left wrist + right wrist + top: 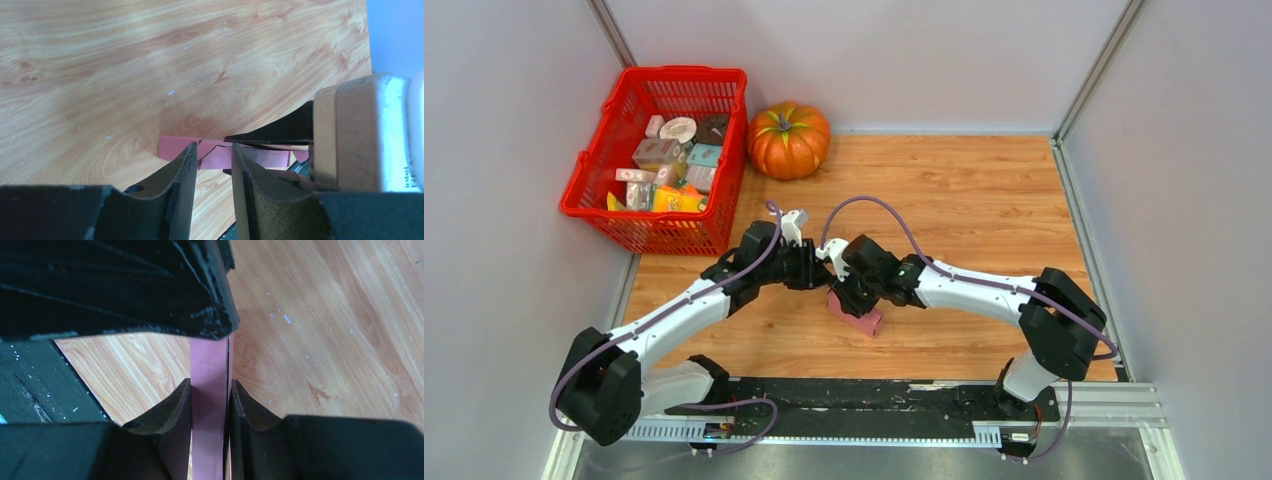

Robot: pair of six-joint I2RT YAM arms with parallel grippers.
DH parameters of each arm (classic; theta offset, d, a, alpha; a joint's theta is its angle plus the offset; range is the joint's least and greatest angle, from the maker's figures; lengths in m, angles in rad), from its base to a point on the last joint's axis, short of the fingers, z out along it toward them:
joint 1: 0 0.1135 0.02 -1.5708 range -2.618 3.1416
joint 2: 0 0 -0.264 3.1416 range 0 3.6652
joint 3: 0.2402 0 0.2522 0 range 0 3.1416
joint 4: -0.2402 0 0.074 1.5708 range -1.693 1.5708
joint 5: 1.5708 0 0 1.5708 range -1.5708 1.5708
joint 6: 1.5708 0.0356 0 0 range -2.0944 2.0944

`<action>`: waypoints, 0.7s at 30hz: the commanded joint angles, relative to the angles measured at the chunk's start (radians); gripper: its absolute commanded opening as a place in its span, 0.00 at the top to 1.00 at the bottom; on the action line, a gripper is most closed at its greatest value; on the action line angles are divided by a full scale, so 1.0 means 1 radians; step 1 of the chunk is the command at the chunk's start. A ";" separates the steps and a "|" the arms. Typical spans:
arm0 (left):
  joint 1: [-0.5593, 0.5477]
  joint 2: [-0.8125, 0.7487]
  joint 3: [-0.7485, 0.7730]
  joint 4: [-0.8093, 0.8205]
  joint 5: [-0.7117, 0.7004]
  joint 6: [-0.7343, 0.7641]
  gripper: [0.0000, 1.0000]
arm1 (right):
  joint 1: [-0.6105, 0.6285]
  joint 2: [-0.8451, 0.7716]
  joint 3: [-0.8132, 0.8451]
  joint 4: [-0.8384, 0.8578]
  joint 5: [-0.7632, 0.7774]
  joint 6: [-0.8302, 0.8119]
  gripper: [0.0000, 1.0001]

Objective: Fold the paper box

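The pink paper box [864, 322] sits partly folded on the wooden table, near its front middle. My right gripper [844, 298] comes in from the right and is shut across the narrow width of the box; in the right wrist view the pink card [207, 360] is pinched between the two fingers of that gripper [210, 382]. My left gripper [809, 268] hovers just behind and left of the box. In the left wrist view its fingers [212, 146] stand a small gap apart with part of the box showing between them, and the box [172, 147] lies just past the tips.
A red basket [589, 150] with small packages stands at the back left, with an orange pumpkin [788, 140] beside it. A black rail [874, 395] runs along the table's near edge. Grey walls close in the left, back and right sides.
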 commanded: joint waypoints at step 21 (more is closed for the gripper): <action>-0.103 0.058 0.073 -0.056 -0.068 0.107 0.69 | -0.020 -0.030 -0.059 0.013 -0.046 0.021 0.78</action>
